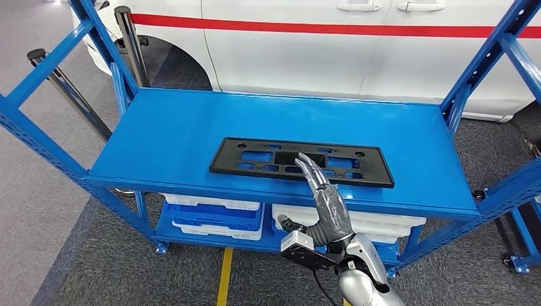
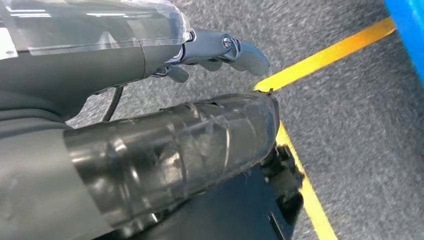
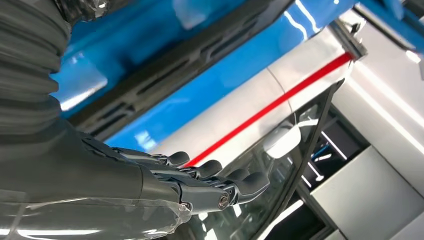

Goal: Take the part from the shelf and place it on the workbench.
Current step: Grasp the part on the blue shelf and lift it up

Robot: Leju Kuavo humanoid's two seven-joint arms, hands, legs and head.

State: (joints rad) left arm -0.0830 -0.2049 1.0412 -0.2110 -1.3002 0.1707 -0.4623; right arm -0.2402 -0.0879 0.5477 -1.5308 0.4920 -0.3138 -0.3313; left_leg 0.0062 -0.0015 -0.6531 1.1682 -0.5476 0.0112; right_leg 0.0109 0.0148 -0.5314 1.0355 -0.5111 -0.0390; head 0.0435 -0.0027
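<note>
Closest to the camera in the head view, the robot's silver right arm comes up from the bottom edge, and its right hand (image 1: 322,191) stretches forward over the front lip of the blue metal shelf (image 1: 166,140). The fingers (image 1: 311,167) are straight and side by side, with the tips lying over the middle of the flat black plastic part (image 1: 255,159), a long rectangular frame with cut-out slots. Can't tell from here whether they actually touch it or just hover above. The thumb sticks out to the side below the shelf edge, so nothing is held. The right wrist view backs this up: the right hand's fingers (image 3: 200,172) lie flat, nothing in them.

The part itself lies flat on the top deck of the shelf, roughly in the middle, close to the front edge.

The left hand (image 2: 220,50) hangs low over dark grey carpet (image 2: 360,125) with a yellow floor line (image 2: 330,50) running across it. Its fingers look a bit curled and there's nothing in it.

Under the top deck, white plastic trays (image 1: 210,203) sit on the lower level. Behind the shelf is a white car (image 1: 319,51) with a red stripe along its side, and two metal stanchion posts (image 1: 131,41) stand off to the left rear.
</note>
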